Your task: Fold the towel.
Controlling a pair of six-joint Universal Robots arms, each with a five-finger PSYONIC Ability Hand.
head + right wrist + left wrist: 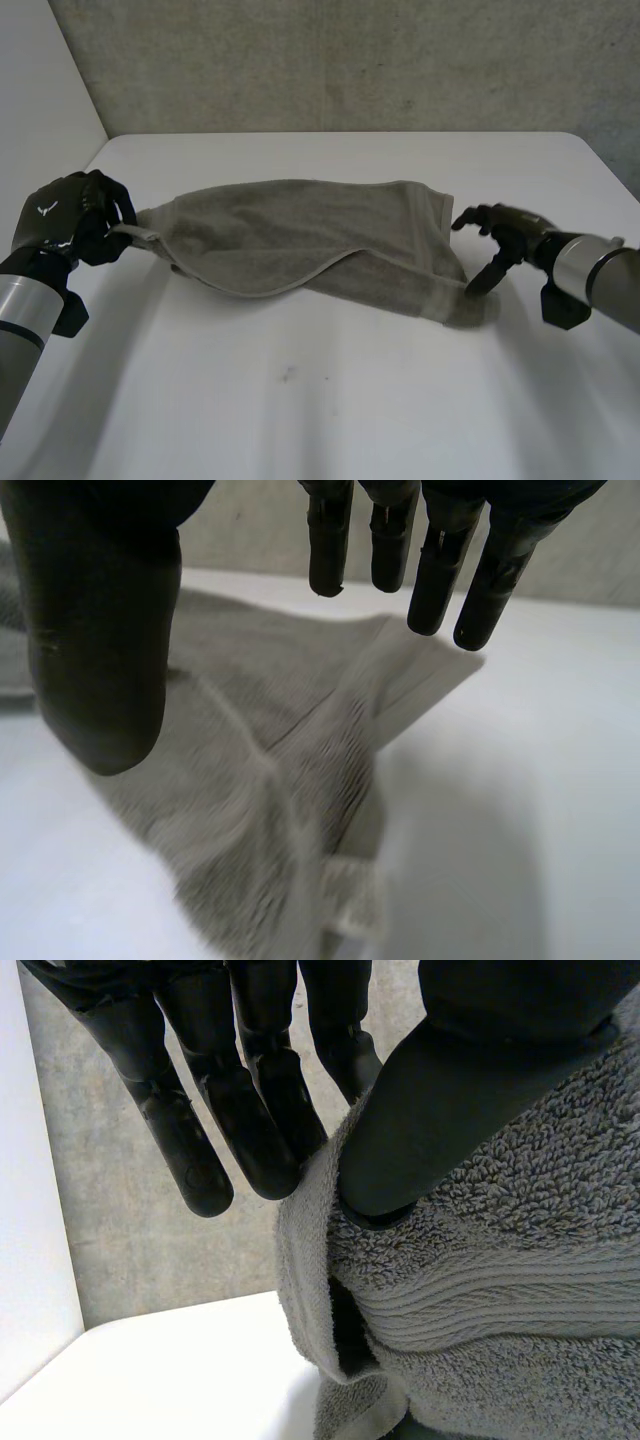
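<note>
1. The white table (300, 420) is carrying the towel.
2. The grey towel (290, 240) is lying loosely doubled across the table's middle, stretching left to right between both hands.
3. The left hand (75, 215) is pinching the towel's left corner between thumb and fingers.
4. The right hand (505, 235) is hovering at the towel's right end, fingers straight and spread, thumb apart, gripping nothing.

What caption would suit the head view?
Left hand pinches one end of the grey towel; open right hand poised at the other end.

Looped terry towel (300, 235) — matt, rough — on smooth white table (300, 420).
</note>
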